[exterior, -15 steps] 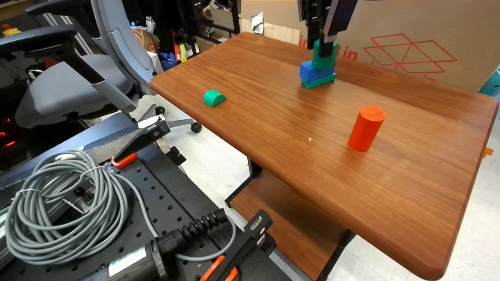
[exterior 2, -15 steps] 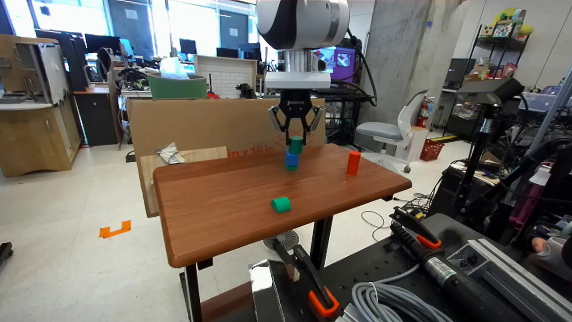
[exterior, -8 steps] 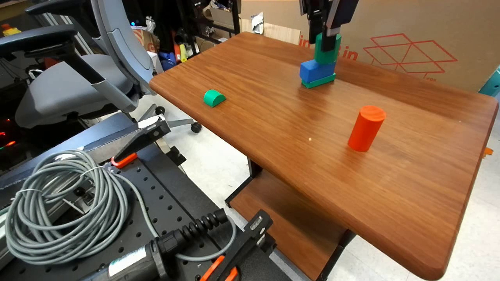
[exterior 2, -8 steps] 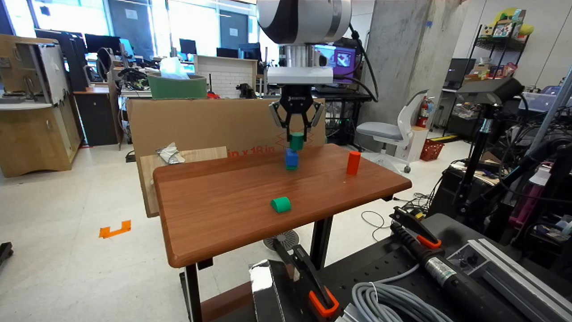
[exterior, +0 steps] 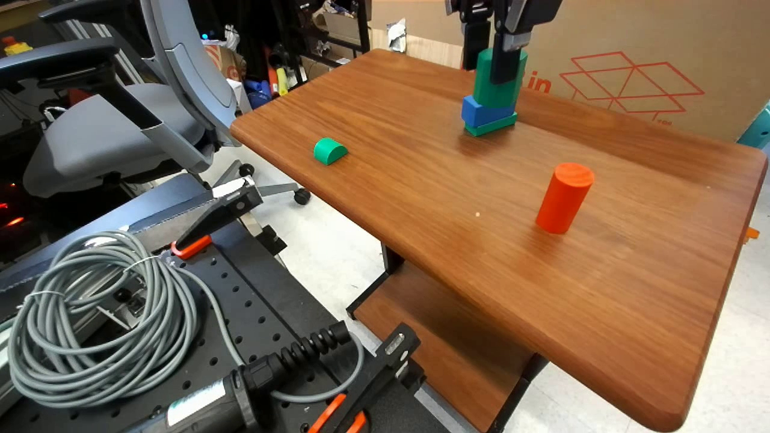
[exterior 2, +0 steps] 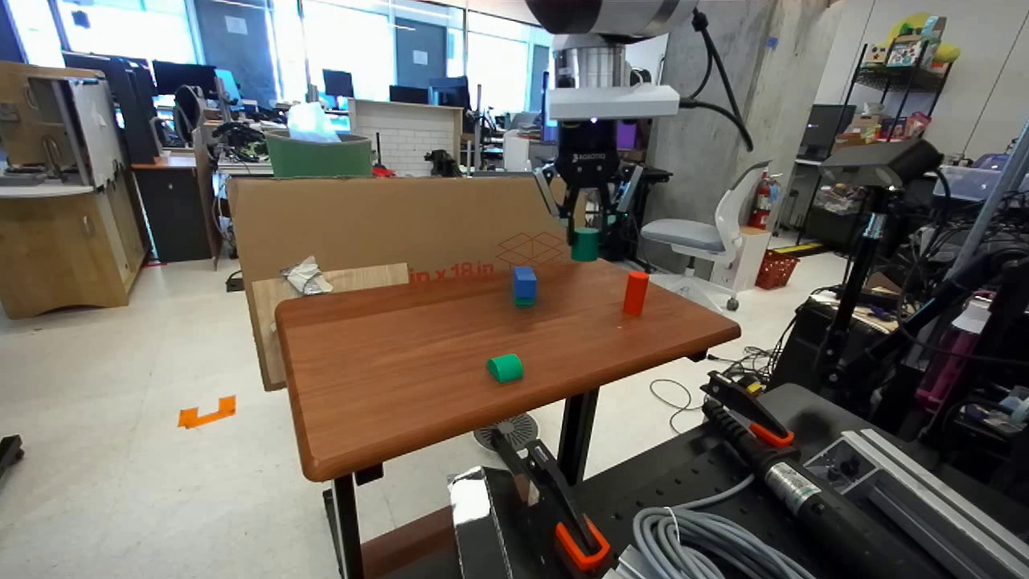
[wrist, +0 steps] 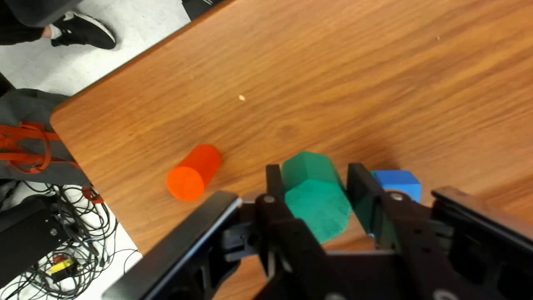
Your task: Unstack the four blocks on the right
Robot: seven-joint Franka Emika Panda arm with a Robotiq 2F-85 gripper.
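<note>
My gripper (exterior: 492, 67) is shut on a green many-sided block (exterior: 495, 93), which also shows in the wrist view (wrist: 317, 206). In an exterior view the gripper (exterior 2: 585, 237) holds this block in the air, off to the side of the stack. A blue block (exterior 2: 525, 281) lies on a thin flat green block (exterior: 490, 125). The blue block also shows beside the right finger in the wrist view (wrist: 397, 181). An orange-red cylinder (exterior: 564, 198) stands upright on the table. A green half-round block (exterior: 329, 151) lies near a table edge; it is out of the wrist view.
The brown wooden table (exterior: 421, 174) carries the blocks. A big cardboard sheet (exterior 2: 362, 225) stands behind it. A grey chair (exterior: 120, 114) and a black cart (exterior: 252, 300) with cable and clamps stand beside it. A person's shoe (wrist: 85, 31) shows beyond the table edge.
The green many-sided block has been lifted from over the blue block and carried sideways in the gripper, away from the stack. The other blocks have not moved.
</note>
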